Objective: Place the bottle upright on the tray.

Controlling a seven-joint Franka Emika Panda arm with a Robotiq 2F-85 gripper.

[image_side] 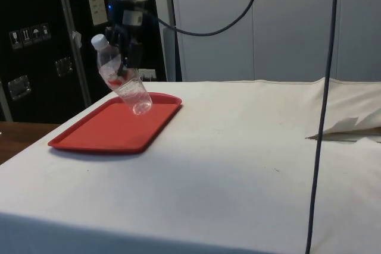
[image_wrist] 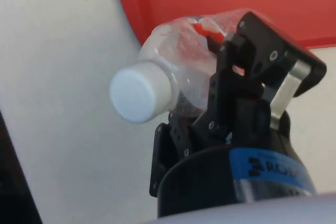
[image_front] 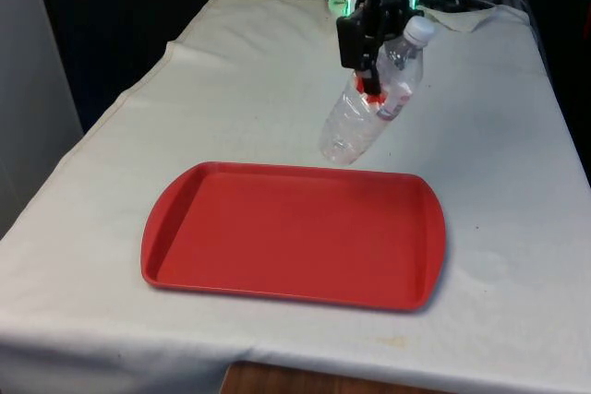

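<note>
pincer (image_front: 371, 71) clenched on tilted bottle (image_front: 369, 108), lifted off counter (image_front: 231, 99) near tray (image_front: 185, 237) edge, awaiting uprighting.

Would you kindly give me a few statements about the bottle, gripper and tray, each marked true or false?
1. The gripper holds the bottle in the air. True.
2. The bottle is upright. False: it is tilted, its cap higher than its base.
3. The bottle's cap is off. False: a white cap is on.
4. The tray is red and bears nothing. True.
5. The bottle stands on the tray. False: it hangs near the tray's far edge, not set down.
</note>
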